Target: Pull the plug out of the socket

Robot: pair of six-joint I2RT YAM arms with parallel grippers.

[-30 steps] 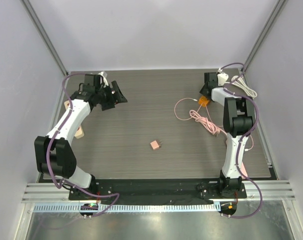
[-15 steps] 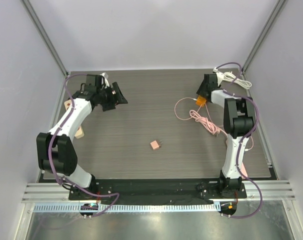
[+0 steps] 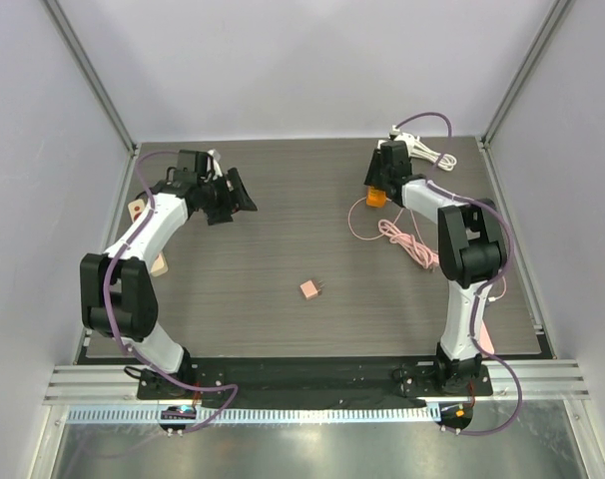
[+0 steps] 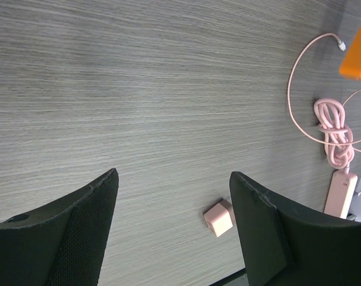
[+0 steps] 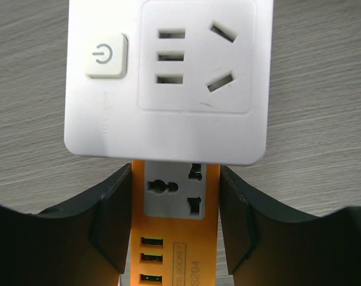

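Small pink charger cube (image 4: 219, 218) lay mid-surface (image 3: 283, 230), well apart from coiled pink cable (image 4: 334, 122); pale wooden piece (image 3: 161, 265) at left edge.

I see my right hand (image 5: 176, 182) closed on the orange adapter (image 5: 195, 262), black fingers (image 5: 112, 220) pressed to both its sides. The adapter's far end meets a white socket block (image 5: 168, 77), whose power button (image 5: 105, 56) sits at left. Grey wood-grain counter (image 5: 311, 149) lies beneath.

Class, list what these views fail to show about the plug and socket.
- Right wrist: the white power strip covers the top of the orange adapter; joined or not, unclear.
- Right wrist: the adapter's lower end is cut off by the bottom edge.
- Top: the right gripper hides its jaws under its own wrist.
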